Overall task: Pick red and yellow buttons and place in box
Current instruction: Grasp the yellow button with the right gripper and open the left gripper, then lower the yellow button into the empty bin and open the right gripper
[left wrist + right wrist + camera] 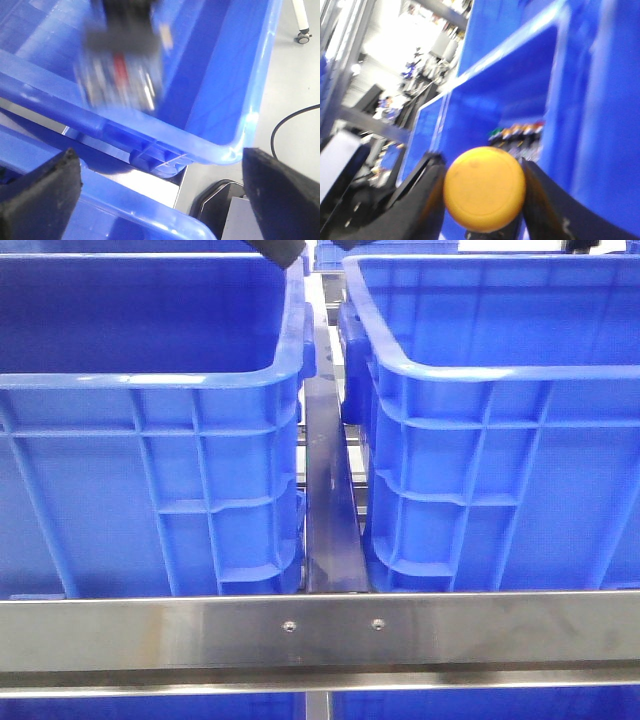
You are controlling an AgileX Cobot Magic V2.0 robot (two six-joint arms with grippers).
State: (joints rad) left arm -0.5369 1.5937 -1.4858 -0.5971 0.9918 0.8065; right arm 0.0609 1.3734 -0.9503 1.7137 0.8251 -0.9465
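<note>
the right gripper (482,192) clamps the yellow button (484,188), cap toward the camera, over a bin (600,100); the left gripper (160,195) gapes empty.

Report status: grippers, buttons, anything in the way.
Right gripper shut on yellow button. Left gripper open, empty, above a blue bin. Red button not clearly seen. No obstruction visible.

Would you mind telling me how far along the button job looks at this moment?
Partway, apparently. The right claw is shut on the yellow button, over a blue bin, so that pick looks done but not its placing. The left claw is open and empty above another bin's rim; a blurred dark object with a red part shows beyond it, perhaps the red button, released or not.
</note>
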